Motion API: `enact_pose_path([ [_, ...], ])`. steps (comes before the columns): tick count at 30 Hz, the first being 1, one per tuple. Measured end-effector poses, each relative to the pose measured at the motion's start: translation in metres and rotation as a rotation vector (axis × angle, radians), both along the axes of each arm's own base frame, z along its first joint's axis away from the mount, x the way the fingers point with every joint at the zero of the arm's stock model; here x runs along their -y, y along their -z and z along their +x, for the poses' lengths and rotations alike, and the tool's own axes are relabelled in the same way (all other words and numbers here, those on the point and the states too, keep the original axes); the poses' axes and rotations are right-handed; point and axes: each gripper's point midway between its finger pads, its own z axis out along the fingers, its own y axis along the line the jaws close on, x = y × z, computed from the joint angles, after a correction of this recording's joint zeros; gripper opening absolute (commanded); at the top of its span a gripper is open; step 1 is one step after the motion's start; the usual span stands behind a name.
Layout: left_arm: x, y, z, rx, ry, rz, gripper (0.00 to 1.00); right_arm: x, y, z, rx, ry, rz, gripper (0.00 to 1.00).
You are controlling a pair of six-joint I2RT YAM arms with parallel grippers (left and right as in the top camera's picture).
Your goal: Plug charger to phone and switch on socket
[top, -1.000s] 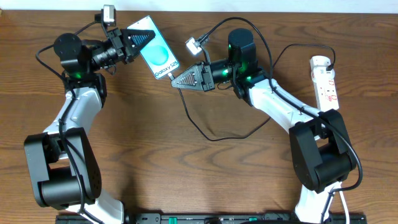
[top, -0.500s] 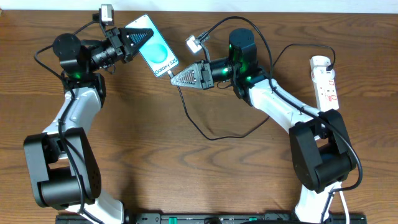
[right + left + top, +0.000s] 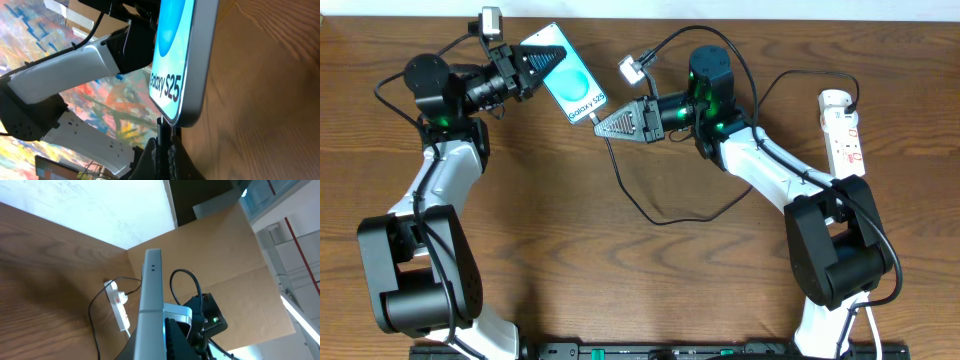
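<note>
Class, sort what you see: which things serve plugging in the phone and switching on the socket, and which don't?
Job: slim blue-screened phone, thin black charger cable, long white power strip, left gripper, right gripper.
Not needed: brown wooden table, small white wrist camera.

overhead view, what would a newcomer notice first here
The phone, lit light blue with Galaxy S25 on its screen, sits between the two arms at top centre. The left gripper clamps its upper end, and the right gripper holds the charger plug against its lower edge. Next comes the white socket, alone at the right edge.
</note>
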Motion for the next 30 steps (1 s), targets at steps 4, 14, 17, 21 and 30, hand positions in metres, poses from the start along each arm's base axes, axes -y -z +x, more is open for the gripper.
enact_pose_path([
  [4, 0.0006, 0.0003, -0.0016, 0.004, 0.010, 0.004, 0.07, 0.0003, 0.0005, -0.0013, -0.008, -0.008, -0.001, 0.01],
  [14, 0.0016, -0.0004, -0.0045, 0.023, 0.026, 0.014, 0.07, -0.0014, 0.0008, -0.0045, -0.016, -0.021, -0.003, 0.01],
  [17, 0.0032, -0.0013, -0.0078, 0.039, 0.045, 0.022, 0.07, -0.0027, 0.0007, -0.0057, -0.029, -0.024, -0.006, 0.01],
  [21, 0.0035, -0.0009, -0.0092, 0.040, 0.054, 0.024, 0.07, -0.0036, 0.0009, -0.0068, -0.044, -0.027, -0.010, 0.01],
  [30, 0.0035, -0.0009, -0.0100, 0.040, 0.058, 0.025, 0.07, -0.0040, 0.0009, -0.0073, -0.050, -0.028, -0.012, 0.01],
])
